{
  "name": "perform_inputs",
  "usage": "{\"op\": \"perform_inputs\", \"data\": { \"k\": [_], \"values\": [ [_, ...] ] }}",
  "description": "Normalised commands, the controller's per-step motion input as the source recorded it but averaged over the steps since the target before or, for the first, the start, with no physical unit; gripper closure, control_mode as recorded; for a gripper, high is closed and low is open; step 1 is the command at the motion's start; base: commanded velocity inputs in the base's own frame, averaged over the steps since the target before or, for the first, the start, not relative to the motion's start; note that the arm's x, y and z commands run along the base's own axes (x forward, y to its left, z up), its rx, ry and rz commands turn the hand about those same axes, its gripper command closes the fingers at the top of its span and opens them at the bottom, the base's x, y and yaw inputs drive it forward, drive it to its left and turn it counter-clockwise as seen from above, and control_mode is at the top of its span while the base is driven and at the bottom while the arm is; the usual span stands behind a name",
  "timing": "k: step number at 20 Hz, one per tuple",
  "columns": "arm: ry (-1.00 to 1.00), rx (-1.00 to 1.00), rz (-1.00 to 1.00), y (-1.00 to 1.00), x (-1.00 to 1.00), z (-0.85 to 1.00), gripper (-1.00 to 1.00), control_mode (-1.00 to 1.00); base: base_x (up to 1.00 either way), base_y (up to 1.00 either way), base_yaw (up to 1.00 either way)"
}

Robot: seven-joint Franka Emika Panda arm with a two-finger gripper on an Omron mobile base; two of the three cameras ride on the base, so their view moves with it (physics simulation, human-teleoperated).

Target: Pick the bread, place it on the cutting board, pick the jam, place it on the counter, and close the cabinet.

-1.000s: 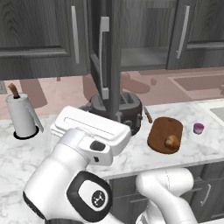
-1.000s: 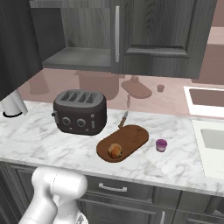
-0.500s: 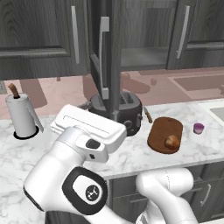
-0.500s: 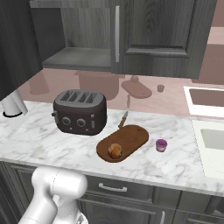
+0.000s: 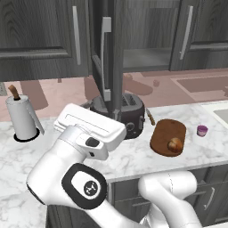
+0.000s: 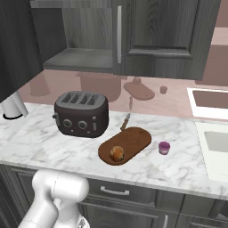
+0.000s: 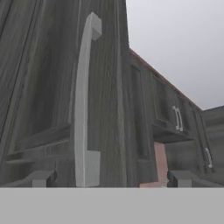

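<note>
From the left base view, the cabinet [image 5: 111, 62] door stood swung out edge-on above the toaster [image 5: 122, 113], its silver bar handle [image 5: 105, 58] facing the camera. My white arm [image 5: 89, 147] filled the foreground in front of the toaster. To the toaster's right, the bread [image 5: 174, 144] sat on the cutting board [image 5: 167, 133], and the jam [image 5: 202, 130] stood on the counter [image 5: 133, 156] just beyond the board's far side. A paper towel roll [image 5: 22, 116] stood well to the toaster's left.

From the right base view, the cabinet's open compartment [image 6: 80, 58] gaped above the toaster [image 6: 81, 113]. The bread [image 6: 117, 153] lay at the near end of the cutting board [image 6: 127, 143], right of the toaster, with the jam [image 6: 164, 147] just beside the board on the counter [image 6: 53, 142].

From the hand view, my gripper [image 7: 109, 178] faced the cabinet door [image 7: 52, 87] close up, fingertips [image 7: 40, 178] spread wide and holding nothing. The door's long handle [image 7: 83, 100] rose between them, nearer one tip, not touched.
</note>
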Motion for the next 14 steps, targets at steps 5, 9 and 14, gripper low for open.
{"op": "perform_inputs", "data": {
  "k": [5, 9, 14],
  "values": [
    [0.00, 0.00, -0.06, 0.00, 0.24, 0.00, -1.00, -1.00, 0.00, 0.00, 0.00],
    [0.00, 0.00, -0.06, 0.00, 0.21, 0.00, -1.00, -1.00, 0.00, 0.00, 0.00],
    [-0.01, 0.00, -0.06, 0.00, 0.15, 0.00, -1.00, -1.00, 0.00, 0.00, 0.00]
  ]
}}
